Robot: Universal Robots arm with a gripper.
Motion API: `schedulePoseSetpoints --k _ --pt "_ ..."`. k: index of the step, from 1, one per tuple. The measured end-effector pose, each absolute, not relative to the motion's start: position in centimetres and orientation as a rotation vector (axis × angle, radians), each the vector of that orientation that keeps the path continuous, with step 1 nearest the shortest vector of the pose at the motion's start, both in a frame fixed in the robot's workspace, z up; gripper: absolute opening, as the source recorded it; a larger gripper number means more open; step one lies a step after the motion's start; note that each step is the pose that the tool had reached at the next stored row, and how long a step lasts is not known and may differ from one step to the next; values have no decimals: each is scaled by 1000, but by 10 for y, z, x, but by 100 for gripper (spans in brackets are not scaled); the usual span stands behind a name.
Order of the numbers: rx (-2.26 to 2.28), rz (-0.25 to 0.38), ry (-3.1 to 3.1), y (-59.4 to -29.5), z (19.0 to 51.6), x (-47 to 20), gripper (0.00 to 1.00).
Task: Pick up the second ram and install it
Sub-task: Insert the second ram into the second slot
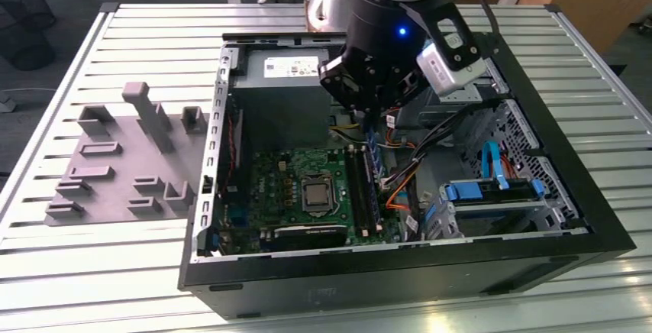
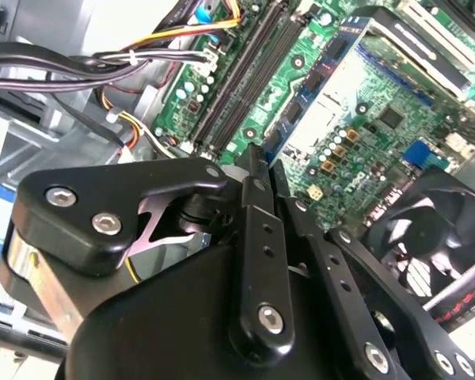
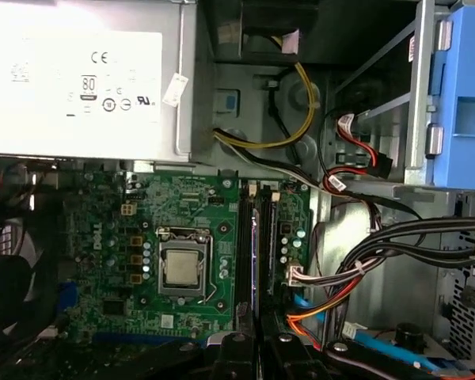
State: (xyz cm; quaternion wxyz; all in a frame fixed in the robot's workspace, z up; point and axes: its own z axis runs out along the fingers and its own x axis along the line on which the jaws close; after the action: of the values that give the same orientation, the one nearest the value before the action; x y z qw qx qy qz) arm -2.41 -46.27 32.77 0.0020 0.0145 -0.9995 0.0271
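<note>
Now I have the gripper (image 1: pixel 373 111) low over the motherboard slots (image 1: pixel 363 184), clamped on the second ram (image 1: pixel 373 150). Seating looks unfinished.

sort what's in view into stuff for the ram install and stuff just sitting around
For the job: gripper, memory stick it holds, memory slots, motherboard.
Just around: grey fixture, power supply, fan, cables, blue drive bay.

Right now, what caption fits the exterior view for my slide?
Robot arm's gripper lowering a ram stick over the motherboard inside an open computer case.
</note>
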Motion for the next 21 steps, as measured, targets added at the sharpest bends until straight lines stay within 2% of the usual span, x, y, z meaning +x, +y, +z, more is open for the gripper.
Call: schedulePoseSetpoints --k 21 --pt "-49 84 -3134 -463 290 -23 14"
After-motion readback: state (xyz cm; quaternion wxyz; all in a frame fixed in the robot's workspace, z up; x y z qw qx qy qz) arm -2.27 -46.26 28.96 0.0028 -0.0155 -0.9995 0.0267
